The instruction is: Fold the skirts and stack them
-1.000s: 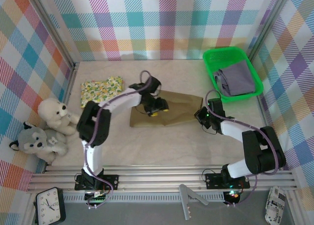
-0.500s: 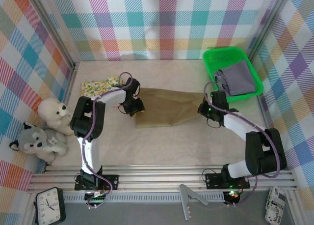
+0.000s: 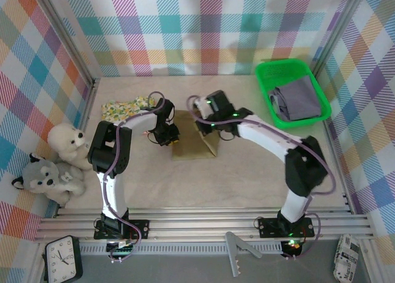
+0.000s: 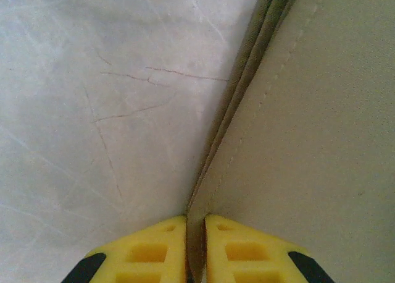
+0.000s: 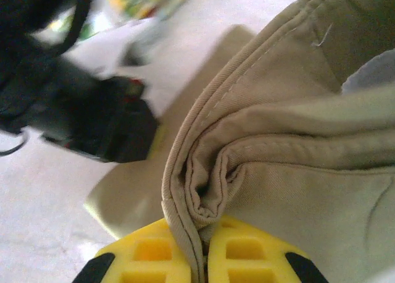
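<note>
**Jaws clenched on the olive-khaki skirt, both arms**

Jaws of the right gripper (image 5: pixel 205 224) pinch a bunched, stitched edge of the olive-khaki skirt (image 5: pixel 296 190), and the cloth rises in folds above the yellow fingertips. Jaws of the left gripper (image 4: pixel 195 218) stand almost together with the skirt's seamed edge running between them. This looks like a grip on that edge, but the close view is tight.

Tabletop (image 3: pixel 216 178): pale, scratched.

Olive-khaki skirt (image 3: pixel 191 146): mid-tabletop, its right side lifted off the table. The left gripper (image 3: pixel 168 135) is at its left edge and the right gripper (image 3: pixel 217 130) at its upper right.

Green tray (image 3: pixel 281 62): far right corner, holding the lavender-grey skirt (image 3: pixel 299 101), which is folded.

Yellow-green floral skirt (image 3: pixel 123 107): far left, flat, just beside the left arm.

White plush toy (image 3: pixel 68 144) and grey plush toy (image 3: pixel 46 178): against the left wall, touching each other.
</note>
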Robot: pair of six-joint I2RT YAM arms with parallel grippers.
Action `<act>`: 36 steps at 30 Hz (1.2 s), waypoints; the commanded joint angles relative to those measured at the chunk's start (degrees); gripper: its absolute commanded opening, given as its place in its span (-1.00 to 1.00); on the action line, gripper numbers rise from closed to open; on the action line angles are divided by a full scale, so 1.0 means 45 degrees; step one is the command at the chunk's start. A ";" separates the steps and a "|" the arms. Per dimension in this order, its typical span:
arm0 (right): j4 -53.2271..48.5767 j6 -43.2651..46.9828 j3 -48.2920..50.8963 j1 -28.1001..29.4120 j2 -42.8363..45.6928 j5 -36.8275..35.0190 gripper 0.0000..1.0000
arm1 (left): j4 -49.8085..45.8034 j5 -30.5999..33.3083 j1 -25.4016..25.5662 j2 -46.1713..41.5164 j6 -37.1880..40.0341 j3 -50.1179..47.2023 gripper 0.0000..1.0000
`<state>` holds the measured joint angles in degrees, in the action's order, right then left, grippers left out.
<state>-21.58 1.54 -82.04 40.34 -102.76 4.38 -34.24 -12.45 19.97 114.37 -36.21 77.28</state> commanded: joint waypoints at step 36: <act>-0.0852 -0.7449 0.1378 -0.2200 0.0930 -0.2240 -1.00 | 0.0962 -0.1155 -0.0687 0.0432 0.0270 -0.1215 -0.71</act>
<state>-29.80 -24.25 -81.78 39.11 -107.44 -9.56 -28.91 -17.56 17.41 112.53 -36.27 72.95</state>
